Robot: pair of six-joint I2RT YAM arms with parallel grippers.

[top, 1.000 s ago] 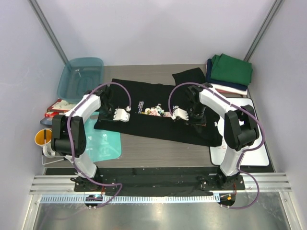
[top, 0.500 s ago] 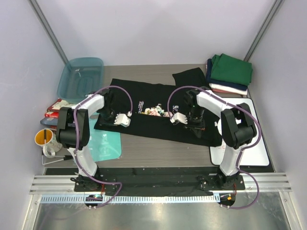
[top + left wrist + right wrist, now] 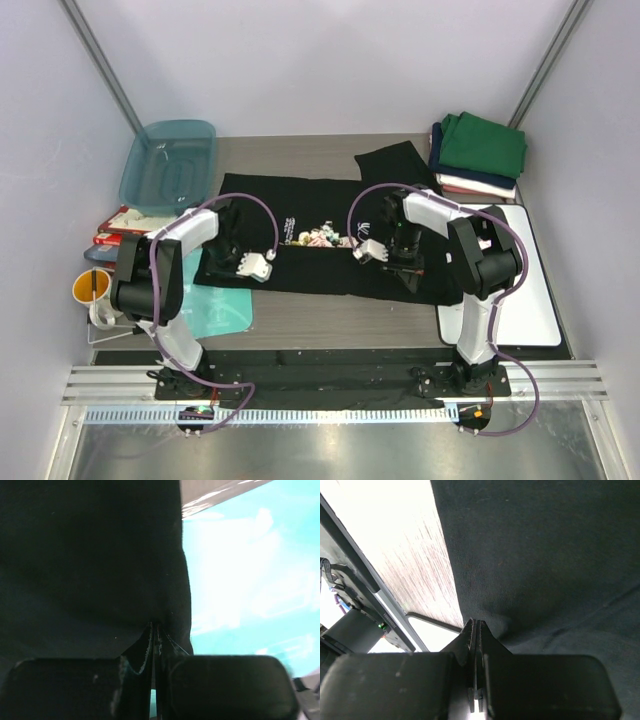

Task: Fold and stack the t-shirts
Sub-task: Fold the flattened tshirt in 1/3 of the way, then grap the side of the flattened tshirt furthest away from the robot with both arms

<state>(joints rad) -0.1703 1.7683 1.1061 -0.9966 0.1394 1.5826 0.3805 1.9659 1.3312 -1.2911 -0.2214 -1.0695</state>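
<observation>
The spread t-shirt [image 3: 310, 275] is laid across the middle of the surface [image 3: 330, 325]. A stack of folded t-shirts [image 3: 480, 150] is set behind its right end, in the far corner. A tub [image 3: 178, 125] is placed behind its left end. Its near left corner is draped over a mat [image 3: 225, 312]. A board [image 3: 525, 300] is laid at its right end, and a cup [image 3: 88, 288] is stood well to its left.
</observation>
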